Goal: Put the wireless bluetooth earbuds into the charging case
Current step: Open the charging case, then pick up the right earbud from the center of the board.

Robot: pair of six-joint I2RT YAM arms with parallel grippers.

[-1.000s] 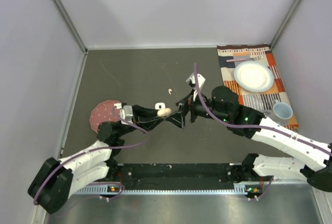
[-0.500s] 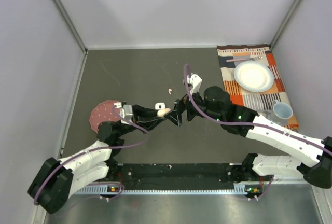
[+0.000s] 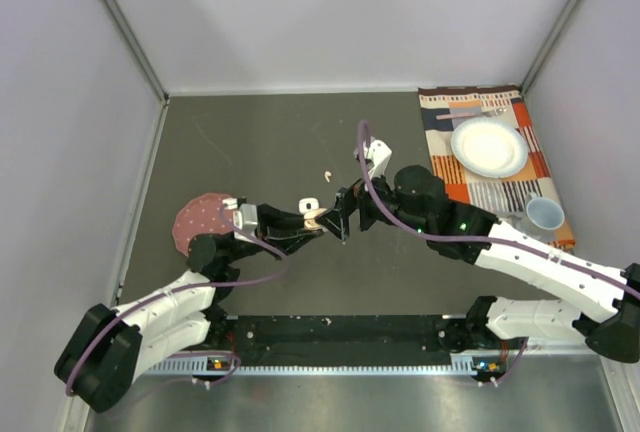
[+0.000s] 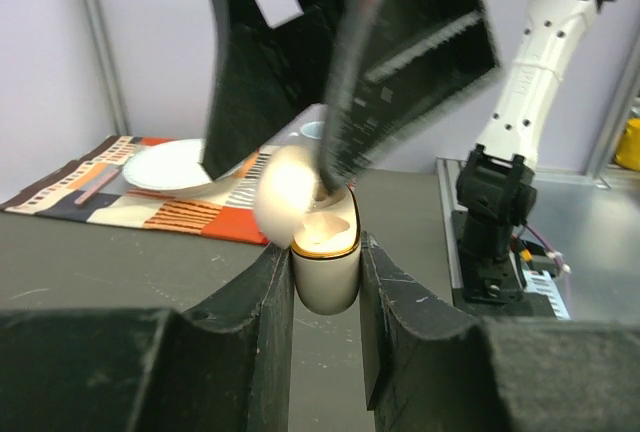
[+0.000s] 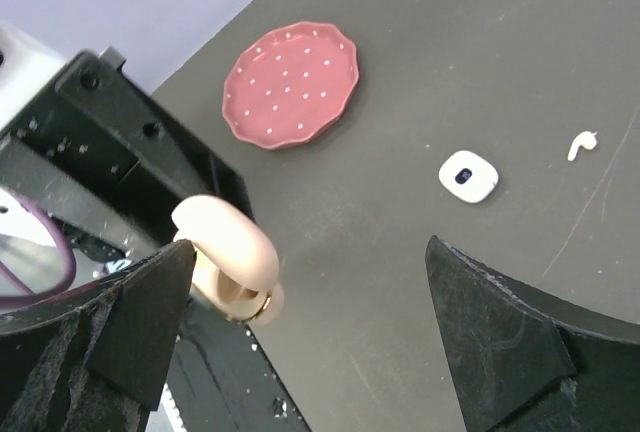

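Midway at best, judging by how things lie. Pinched by its sides between the fingers of the left gripper [image 4: 325, 257], seemingly held off the table [image 3: 250, 132]: the pale peach charging case [image 4: 327, 284], upright, lid hinged back, mouth facing up. Poised right over that mouth, the right gripper [image 5: 310, 247], spread wide, with nothing visible between its fingers. Cannot tell whether a bud already sits in the wells, which are blurred in the left wrist view and shadowed in the right wrist view. Out on the bare table, well apart from both grippers, one pale peach earbud [image 5: 582, 144], lying loose and plainly not yet stowed. Near it, toward the arms, a small white case [image 5: 468, 176], lying flat and apart from both grippers. No sign of the other earbuds anywhere in view. Farther off, a red dotted plate [image 5: 290, 87] on the left side and a striped mat [image 3: 440, 102] with a white plate [image 3: 488, 147] on the right, neither part of the job. Left to do, most likely: fetching the loose earbud, seating it stem-down in the open case, accounting for the rest, then closing the lid.
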